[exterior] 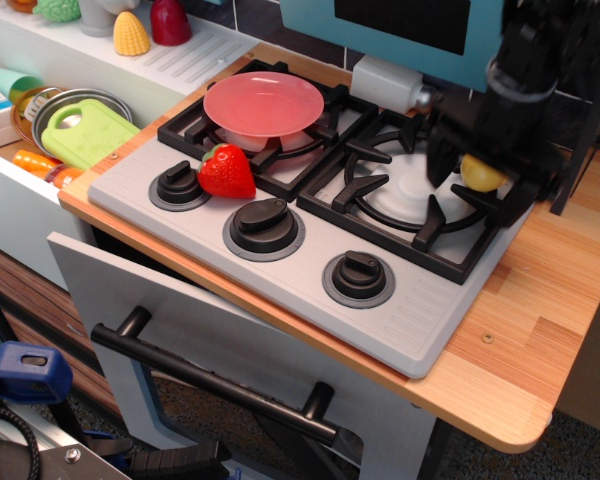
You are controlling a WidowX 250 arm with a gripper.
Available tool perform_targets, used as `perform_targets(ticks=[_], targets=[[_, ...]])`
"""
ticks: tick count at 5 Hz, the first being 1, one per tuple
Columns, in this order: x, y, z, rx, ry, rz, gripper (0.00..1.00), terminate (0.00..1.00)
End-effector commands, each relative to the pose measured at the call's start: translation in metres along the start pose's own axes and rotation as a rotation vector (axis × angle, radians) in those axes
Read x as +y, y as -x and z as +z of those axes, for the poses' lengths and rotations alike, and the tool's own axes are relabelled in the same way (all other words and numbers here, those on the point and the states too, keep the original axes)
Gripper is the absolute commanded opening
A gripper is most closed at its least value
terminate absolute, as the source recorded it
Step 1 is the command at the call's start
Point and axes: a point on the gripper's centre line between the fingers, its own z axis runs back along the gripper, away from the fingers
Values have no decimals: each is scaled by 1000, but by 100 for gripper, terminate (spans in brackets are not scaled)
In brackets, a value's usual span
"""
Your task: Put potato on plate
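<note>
Gripper (477, 178) spread astride the potato (479, 175) near the bench's back-right corner, apparently untouched; close squarely before lifting to the plate (263, 103).

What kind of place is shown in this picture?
It looks like a child's toy kitchen. It has a grey stove top with black burner grates and knobs, an oven door handle below, and plastic food such as a strawberry beside a pink plate.

pink plate (263, 103); pale-yellow potato (477, 174); red strawberry (226, 172); black grates (380, 215); black pincer (480, 180).
</note>
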Motion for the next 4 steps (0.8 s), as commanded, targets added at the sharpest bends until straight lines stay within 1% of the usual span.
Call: perform_targets(ticks=[1,2,3,4], targets=[[12,-2,27,-83,20,19,100,0],[17,-8,24,-89,28,-3,100,0],[19,-19,30,-84,15,-11,100,0],[19,-31,38,-80,15,-31,100,0]])
